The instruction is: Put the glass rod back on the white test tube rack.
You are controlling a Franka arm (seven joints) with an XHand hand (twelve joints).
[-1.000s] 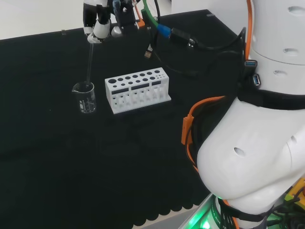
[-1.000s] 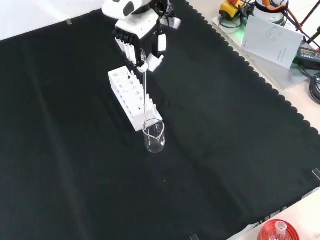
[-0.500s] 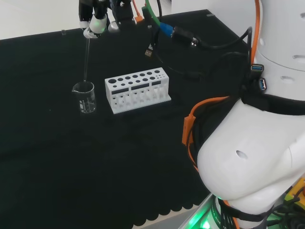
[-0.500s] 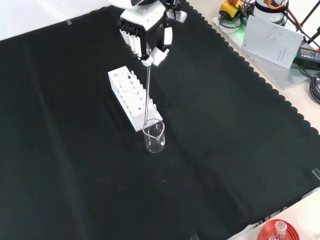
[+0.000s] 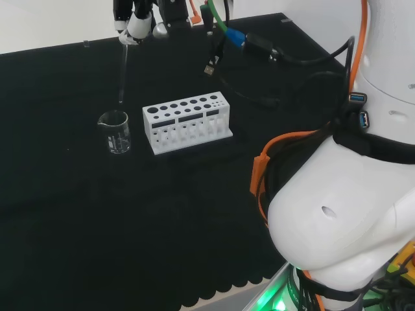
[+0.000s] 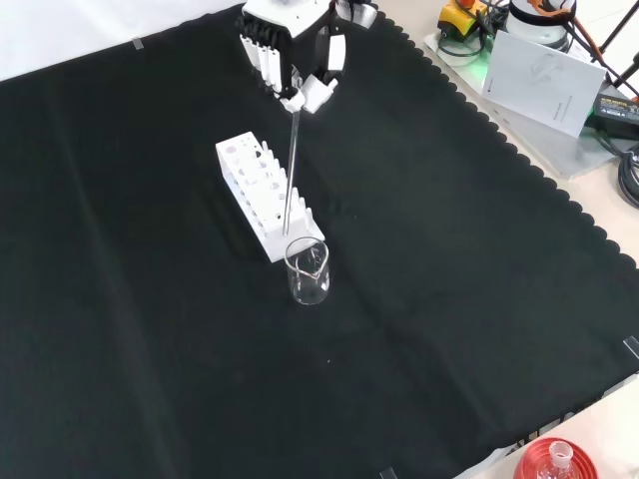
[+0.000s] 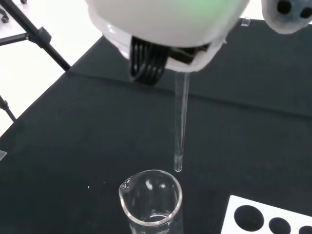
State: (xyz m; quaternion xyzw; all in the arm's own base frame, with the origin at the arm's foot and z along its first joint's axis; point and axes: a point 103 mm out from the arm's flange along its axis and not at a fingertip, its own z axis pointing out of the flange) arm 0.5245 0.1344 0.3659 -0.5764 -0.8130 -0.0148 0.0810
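Beaker: a clear glass beaker (image 5: 115,131) stands on the black-clothed surface (image 5: 78,214) at the left in the head view, just beside the rack.
Glass rod: the glass rod (image 5: 122,74) hangs upright, its lower tip above the beaker's rim — clear of the glass in the wrist view.
Hand: the hand (image 6: 295,60) pinches the rod's top end between curled fingers and thumb.
Rack: the white test tube rack (image 5: 187,120) stands right of the beaker — its holes empty.
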